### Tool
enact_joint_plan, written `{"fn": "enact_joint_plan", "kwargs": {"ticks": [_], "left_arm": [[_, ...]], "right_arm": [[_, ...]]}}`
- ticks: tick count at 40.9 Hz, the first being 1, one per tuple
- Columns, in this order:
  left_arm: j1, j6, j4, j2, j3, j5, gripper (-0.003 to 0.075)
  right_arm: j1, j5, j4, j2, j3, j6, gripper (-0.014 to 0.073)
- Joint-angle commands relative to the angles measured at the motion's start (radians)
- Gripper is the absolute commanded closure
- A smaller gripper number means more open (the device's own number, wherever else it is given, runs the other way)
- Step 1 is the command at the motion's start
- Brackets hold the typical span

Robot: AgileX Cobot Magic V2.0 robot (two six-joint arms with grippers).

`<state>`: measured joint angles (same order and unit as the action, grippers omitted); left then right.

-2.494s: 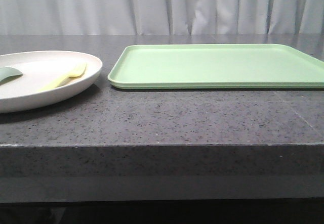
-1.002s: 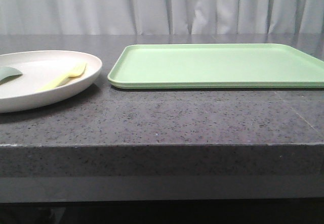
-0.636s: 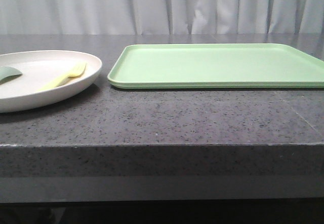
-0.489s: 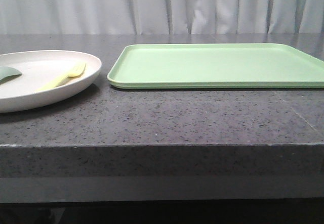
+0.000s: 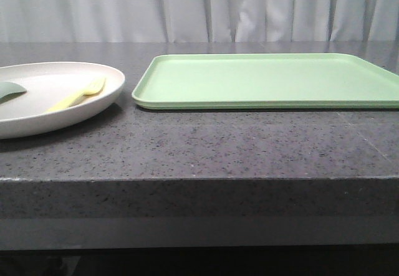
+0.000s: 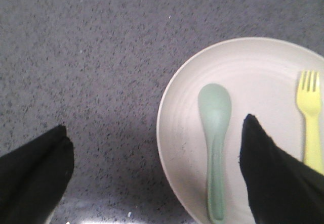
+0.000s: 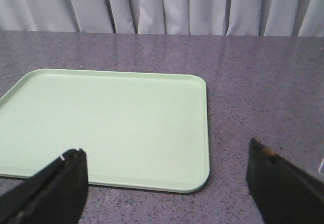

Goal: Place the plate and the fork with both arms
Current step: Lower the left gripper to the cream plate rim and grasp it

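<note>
The dark speckled table (image 5: 206, 151) fills the near part of the front view, its front edge running straight across. On its left side rests the plate (image 5: 37, 117), cream-white and shallow, cut off by the left border of the front view. The fork (image 5: 78, 95), pale yellow, lies inside the plate toward its right side, tines pointing far and to the right. To the left of the fork in the same plate lies a grey-green spoon (image 5: 11, 90), only its tip showing in the front view; the left wrist view shows it whole, lying alongside the fork but apart from it.

The left gripper (image 6: 152, 133) hovers above the left part of the plate, jaws spread wide: one fingertip sits over bare table outside the rim, the other over the plate between spoon and fork. It holds nothing.

Just to the right of the plate, a small gap apart, lies a flat light-green tray (image 5: 268, 80), reaching past the right border. The right gripper (image 7: 164, 163) hangs above the table on the tray's right side, jaws spread and holding nothing. Pale curtains (image 5: 199, 8) close the far side.
</note>
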<state>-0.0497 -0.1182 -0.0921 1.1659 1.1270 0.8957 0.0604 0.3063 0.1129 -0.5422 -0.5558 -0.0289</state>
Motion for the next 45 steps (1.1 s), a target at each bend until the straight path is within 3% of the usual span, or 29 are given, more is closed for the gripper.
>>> {"fn": "enact_joint_plan", "kwargs": {"ticks": [1,12,26,45], "left_arm": [[0.008,-0.017,-0.012,0.066,0.105,0.090,0.0090],[0.006,-0.017,-0.009,0.280,0.163,0.208,0.0090],[0.006,-0.017,-0.019,0.381,0.163,0.134,0.0090],[0.006,-0.017,-0.015,0.433,0.161,0.139,0.0090]], "right_arm": [[0.001,-0.077,-0.006,-0.006,-0.039,-0.004,-0.0060],[0.001,-0.076,-0.006,-0.006,-0.039,-0.004,-0.0060],[0.001,-0.076,-0.006,-0.006,-0.039,-0.004,-0.0060],[0.001,-0.076,-0.006,-0.006,-0.039,-0.004,-0.0060]]}}
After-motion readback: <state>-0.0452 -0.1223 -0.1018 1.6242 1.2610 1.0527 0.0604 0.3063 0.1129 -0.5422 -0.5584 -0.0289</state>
